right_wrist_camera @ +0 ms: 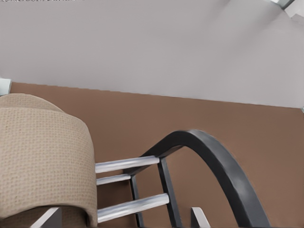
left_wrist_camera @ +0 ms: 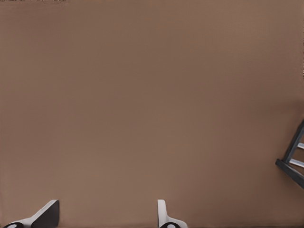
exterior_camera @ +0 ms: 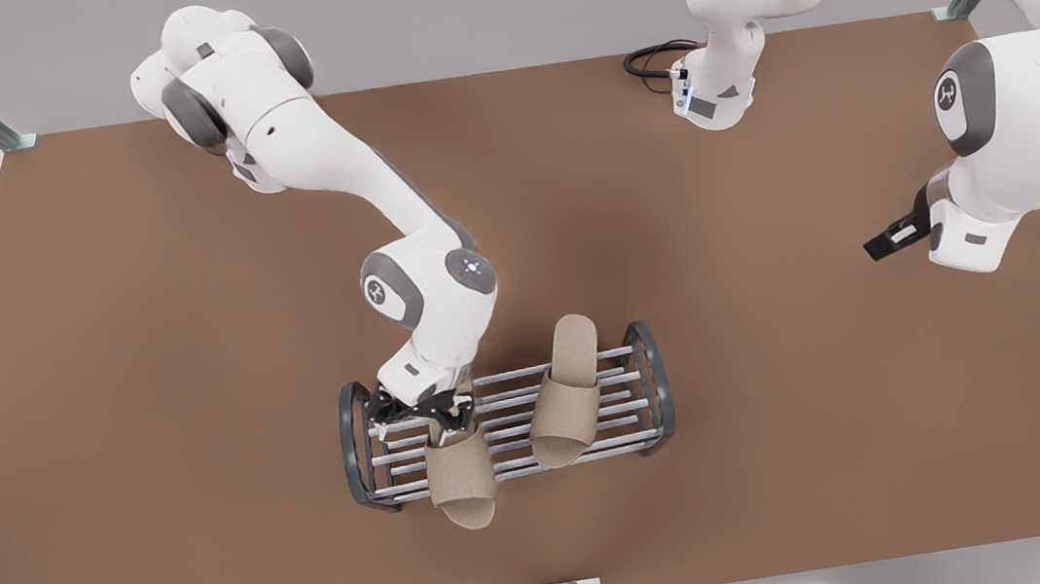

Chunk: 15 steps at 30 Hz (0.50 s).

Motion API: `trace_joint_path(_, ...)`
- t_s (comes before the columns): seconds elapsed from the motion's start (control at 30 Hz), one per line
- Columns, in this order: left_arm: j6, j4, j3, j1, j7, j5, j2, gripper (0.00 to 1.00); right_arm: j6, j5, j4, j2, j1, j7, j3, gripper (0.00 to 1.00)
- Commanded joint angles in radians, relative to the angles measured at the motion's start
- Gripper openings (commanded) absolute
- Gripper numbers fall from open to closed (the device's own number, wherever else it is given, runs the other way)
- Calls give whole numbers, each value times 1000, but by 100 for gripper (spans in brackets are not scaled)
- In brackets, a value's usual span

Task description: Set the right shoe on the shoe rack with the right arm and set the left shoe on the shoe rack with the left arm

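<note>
Right arm: you are seeing it reaching down from the front view's upper left, over the rack's end on the front view's left.
Right gripper point(exterior_camera: 441, 417): it is sitting at the woven band of the right shoe; you cannot tell from these pictures whether its fingers point(right_wrist_camera: 198, 217) are pinching the shoe or standing apart.
Right shoe point(exterior_camera: 461, 475): it is lying across the bars of the shoe rack point(exterior_camera: 649, 385) near that end, with its toe hanging over the rack's near edge. In the right wrist view you are looking at its woven band point(right_wrist_camera: 45, 161) just beside the rack's dark arched end point(right_wrist_camera: 223, 166).
Left shoe point(exterior_camera: 566, 394): it is lying across the bars toward the rack's end on the front view's right, slightly tilted, apart from the right shoe, with its heel reaching past the far bar.
Left arm: it is waiting at the front view's right, well apart from the rack.
Left gripper point(exterior_camera: 888, 240): its fingers point(left_wrist_camera: 46, 214) are standing spread, gripping nothing, above the bare brown table point(left_wrist_camera: 142, 95).
Rack corner point(left_wrist_camera: 293, 159): you are seeing it at the edge of the left wrist view.
</note>
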Motion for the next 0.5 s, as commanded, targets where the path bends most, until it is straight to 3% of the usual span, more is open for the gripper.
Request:
trace_joint_path(0.0, -4, 0, 0, 0, 259, -1, -1, 100, 6, 6, -15, -20, -9, -67, 1, 100)
trace_joint_path(0.1, 28, 7, 5, 11, 257, 8, 65, 100, 6, 6, -17, -20, -12, -65, 3, 100)
trace_joint_path(0.23, 129, 48, 8, -178, 239, 51, 100, 100, 4, 8, -17, -25, -12, -67, 4, 100)
trace_joint_path(0.47, 140, 45, 9, -179, 239, 51, 108, 100, 3, 16, -83, -73, -14, -53, 38, 100)
